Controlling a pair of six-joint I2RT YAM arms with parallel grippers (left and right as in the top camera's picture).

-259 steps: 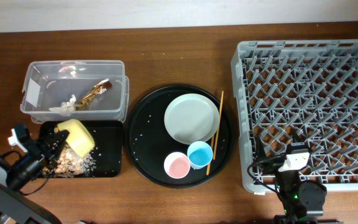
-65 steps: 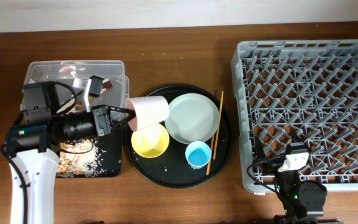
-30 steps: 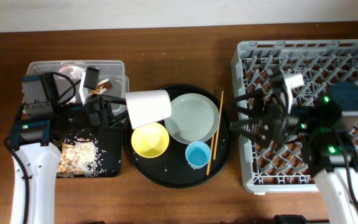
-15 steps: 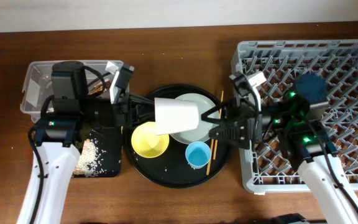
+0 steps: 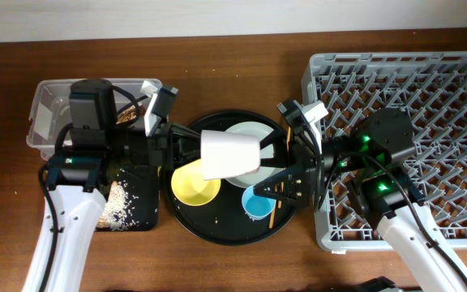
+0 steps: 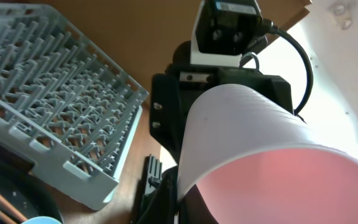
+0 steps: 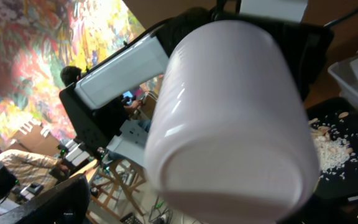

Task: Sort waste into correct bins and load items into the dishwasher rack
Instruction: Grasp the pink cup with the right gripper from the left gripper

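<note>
1 pink cup (image 5: 229, 154), 1 blue cup (image 5: 257, 203), 1 yellow bowl (image 5: 190, 186), 1 plate (image 5: 252, 130)

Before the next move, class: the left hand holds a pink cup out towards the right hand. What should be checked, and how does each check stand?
1. Is the left hand shut on the pink cup: ok.
2. Is the right hand open: ok.
3. Does the right hand face the cup's base: ok.
4. Is the cup already between the right hand's jaws: cannot tell.
5. Is the cup's inside bare of scraps: ok, as far as the left wrist view shows.
6. Has the dishwasher rack free pegs: ok.
</note>
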